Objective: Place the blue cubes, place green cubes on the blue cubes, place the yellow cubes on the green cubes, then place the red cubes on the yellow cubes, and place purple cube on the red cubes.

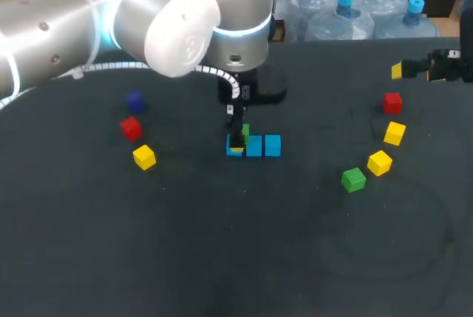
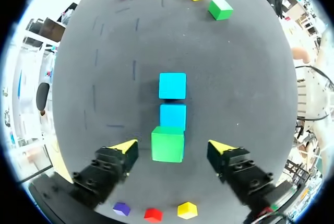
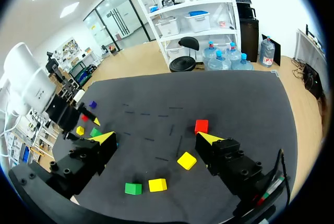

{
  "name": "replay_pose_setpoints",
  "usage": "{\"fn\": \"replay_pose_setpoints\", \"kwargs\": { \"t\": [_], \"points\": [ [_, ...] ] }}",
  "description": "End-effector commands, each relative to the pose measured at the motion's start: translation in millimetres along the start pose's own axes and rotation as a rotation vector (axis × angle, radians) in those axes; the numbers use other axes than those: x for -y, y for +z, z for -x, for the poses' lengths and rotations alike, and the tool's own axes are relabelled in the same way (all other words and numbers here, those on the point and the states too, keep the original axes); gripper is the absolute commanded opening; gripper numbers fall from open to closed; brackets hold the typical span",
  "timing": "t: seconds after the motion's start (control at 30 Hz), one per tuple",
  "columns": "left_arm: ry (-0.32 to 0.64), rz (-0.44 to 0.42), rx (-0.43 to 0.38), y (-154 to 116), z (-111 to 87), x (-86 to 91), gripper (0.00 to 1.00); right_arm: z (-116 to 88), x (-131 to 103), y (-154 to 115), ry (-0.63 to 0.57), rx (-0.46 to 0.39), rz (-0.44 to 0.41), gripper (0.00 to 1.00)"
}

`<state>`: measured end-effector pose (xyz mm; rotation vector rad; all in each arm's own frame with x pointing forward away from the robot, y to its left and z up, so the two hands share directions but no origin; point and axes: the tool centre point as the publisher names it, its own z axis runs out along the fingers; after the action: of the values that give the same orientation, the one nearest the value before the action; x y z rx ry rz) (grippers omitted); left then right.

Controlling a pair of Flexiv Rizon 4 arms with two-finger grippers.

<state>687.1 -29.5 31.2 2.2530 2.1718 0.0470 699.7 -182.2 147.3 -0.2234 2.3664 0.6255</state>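
Green cube [image 2: 167,144] sat across the end and middle cubes of the blue row [image 2: 172,86]. Left gripper [image 2: 172,147] straddled it released, untouching; right gripper [image 3: 155,138] spread, empty.

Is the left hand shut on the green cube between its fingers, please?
No, the left hand is open: its yellow-tipped fingers stand clear of the green cube on both sides.

You're looking at a dark, matte tabletop [image 1: 222,258] that fills the head view edge to edge. In both wrist views it shows short, faint dashed marks [image 2: 134,70]. Light's soft & even across it.
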Motion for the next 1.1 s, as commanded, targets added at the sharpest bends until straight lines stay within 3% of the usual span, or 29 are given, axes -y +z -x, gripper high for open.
{"fn": "replay_pose_setpoints", "kwargs": {
  "t": [0.03, 0.53, 0.8, 1.1],
  "points": [
    [-0.004, 0.002, 0.01, -4.2, -2.9, -1.2, 1.0, -0.3, -0.4, -1.2, 0.0, 0.0, -0.002, 1.0],
    [-0.091, 0.099, 0.092, -43.1, -12.7, 6.6, 1.0, -0.3, -0.4, -1.2, 0.0, 0.0, -0.002, 1.0],
    [-0.222, 0.197, 0.115, -65.3, -20.0, 12.2, 1.0, -0.3, -0.4, -1.2, 0.0, 0.0, -0.002, 1.0],
    [-0.367, 0.281, 0.088, -64.2, -17.8, 21.4, 1.0, -0.3, -0.4, -1.2, 0.0, 0.0, -0.002, 1.0]
  ]
}}
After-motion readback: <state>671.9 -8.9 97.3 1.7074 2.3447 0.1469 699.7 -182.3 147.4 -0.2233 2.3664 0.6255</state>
